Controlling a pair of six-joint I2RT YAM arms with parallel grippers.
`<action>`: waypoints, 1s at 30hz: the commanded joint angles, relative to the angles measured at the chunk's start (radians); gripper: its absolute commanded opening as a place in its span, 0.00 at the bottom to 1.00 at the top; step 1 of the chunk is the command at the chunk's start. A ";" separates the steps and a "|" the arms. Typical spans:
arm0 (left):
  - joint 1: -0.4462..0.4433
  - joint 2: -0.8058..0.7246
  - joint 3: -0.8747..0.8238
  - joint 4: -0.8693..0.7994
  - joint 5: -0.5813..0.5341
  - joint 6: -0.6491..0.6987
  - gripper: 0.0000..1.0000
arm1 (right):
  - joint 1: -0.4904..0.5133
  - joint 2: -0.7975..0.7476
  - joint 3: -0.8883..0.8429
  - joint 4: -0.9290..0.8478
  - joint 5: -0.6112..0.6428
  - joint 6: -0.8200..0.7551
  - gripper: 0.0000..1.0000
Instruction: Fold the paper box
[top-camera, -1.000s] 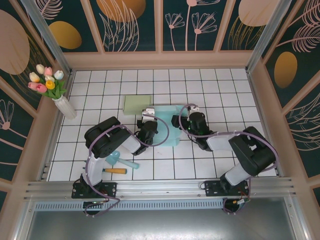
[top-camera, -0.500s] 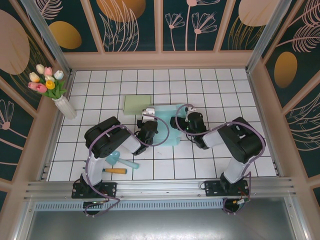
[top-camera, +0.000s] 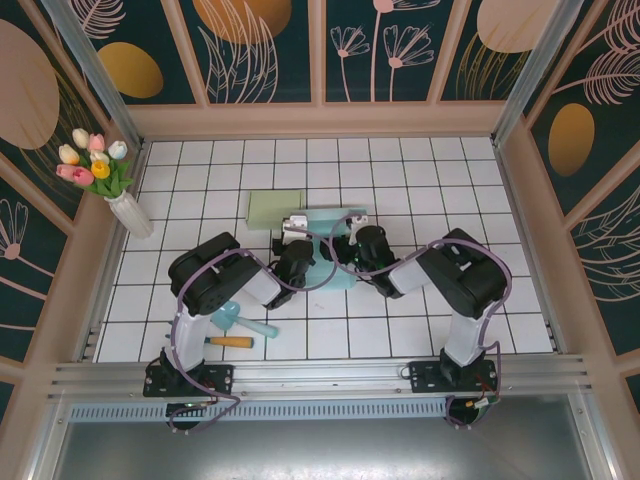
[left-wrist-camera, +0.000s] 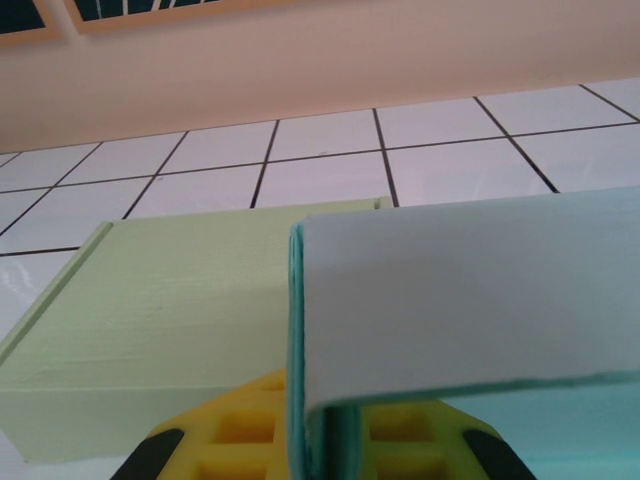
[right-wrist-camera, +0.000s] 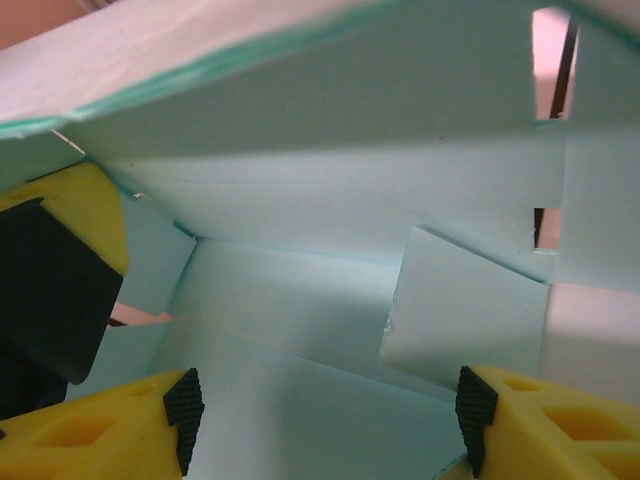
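A flat pale-green box (top-camera: 276, 210) lies just up-left of the paper box (top-camera: 332, 217), and a tulip vase (top-camera: 128, 214) stands at far left. A teal scoop (top-camera: 243, 320) and an orange-handled tool (top-camera: 232, 342) lie at lower left. The paper box sits mid-frame between both arms. The left gripper (top-camera: 298, 252) pinches its raised left wall, while the right gripper (top-camera: 352, 243), fingers spread, reaches inside. Bare tiles lie free to the right and above.

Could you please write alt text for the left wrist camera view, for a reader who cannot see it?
Seen close up, the left gripper is shut on the edge of the pale teal paper box, whose panel rises and bends over to the right. Behind it on the left, a flat light green box lies on the white tiled table, with a beige wall beyond.
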 joint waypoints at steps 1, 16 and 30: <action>-0.015 0.029 0.014 -0.079 0.044 0.040 0.10 | 0.027 0.020 0.041 0.037 -0.026 -0.016 0.71; -0.015 0.039 0.048 -0.127 0.033 0.058 0.11 | 0.039 -0.405 -0.118 -0.334 0.178 -0.042 0.72; -0.015 0.042 0.032 -0.086 0.075 0.148 0.10 | -0.125 -0.655 -0.284 -0.448 0.492 -0.064 0.77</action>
